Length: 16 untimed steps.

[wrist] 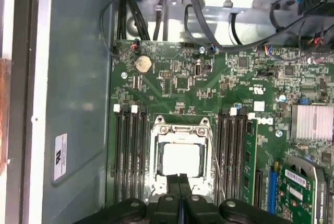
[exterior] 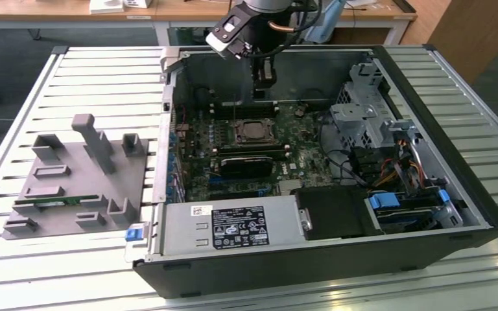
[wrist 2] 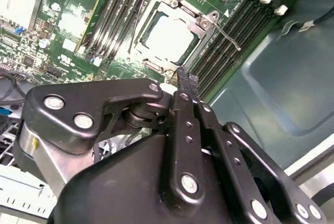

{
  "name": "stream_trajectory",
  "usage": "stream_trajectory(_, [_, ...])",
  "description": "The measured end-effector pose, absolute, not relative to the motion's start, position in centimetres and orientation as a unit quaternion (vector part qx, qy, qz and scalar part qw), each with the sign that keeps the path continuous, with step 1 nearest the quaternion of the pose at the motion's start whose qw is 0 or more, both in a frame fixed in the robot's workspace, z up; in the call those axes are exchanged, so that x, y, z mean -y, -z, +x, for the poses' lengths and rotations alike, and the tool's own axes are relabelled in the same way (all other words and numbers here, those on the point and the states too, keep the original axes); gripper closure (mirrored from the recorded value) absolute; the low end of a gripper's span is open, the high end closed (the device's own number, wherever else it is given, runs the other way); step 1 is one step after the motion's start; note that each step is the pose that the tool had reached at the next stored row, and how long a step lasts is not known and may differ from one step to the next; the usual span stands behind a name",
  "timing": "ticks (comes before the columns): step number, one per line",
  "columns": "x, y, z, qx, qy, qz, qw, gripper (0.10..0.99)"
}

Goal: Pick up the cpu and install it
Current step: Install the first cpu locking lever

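The cpu (exterior: 251, 131) lies flat in its socket on the green motherboard (exterior: 301, 162) inside the open computer case. Its silver top shows inside the metal socket frame in both wrist views (wrist 2: 169, 36) (wrist: 180, 158). My gripper (exterior: 264, 87) hangs above the board, just beyond the socket toward the case's far wall. Its two black fingers are pressed together with nothing between them, and their tips (wrist: 180, 181) (wrist 2: 186, 84) sit well above the board. The thin socket lever (wrist 2: 227, 35) stands up from the frame.
Black memory slots (wrist: 128, 153) flank the socket on both sides. A grey power supply (exterior: 231, 227) and a metal drive cage (exterior: 366, 110) with cables fill the case's near and right parts. On the slatted table, a grey tray with posts (exterior: 76, 175) holds a green memory stick (exterior: 50, 202).
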<state>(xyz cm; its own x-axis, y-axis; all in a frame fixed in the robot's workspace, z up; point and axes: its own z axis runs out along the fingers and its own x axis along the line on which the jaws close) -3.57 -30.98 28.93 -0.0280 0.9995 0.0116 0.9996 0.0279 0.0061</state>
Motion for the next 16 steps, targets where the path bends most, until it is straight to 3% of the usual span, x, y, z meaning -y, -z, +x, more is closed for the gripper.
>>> stream_trajectory(16, [30.98,-28.93,-3.57,0.762,0.006,-0.647,0.002,0.98])
